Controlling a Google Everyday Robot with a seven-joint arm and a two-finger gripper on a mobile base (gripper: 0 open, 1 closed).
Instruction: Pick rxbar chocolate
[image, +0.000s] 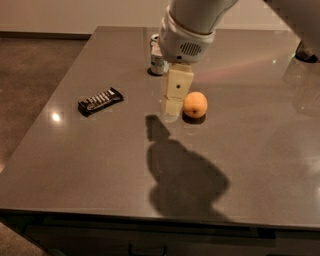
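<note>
Cream claw (171, 111) hangs beside the round orange fruit (195, 104) (clenched or not, I cannot tell). Glossy black rxbar chocolate (100, 100), lettering unreadable, lies apart.

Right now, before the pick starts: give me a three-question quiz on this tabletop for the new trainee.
1. True or false: the gripper is touching the chocolate bar.
2. Which thing lies nearest the gripper? A) orange B) can C) chocolate bar
3. Fill in: the arm partly hides the ____ at the far side of the table.
Key: 1 false, the gripper is beside the orange, well apart from the chocolate bar. 2 A. 3 can.
</note>
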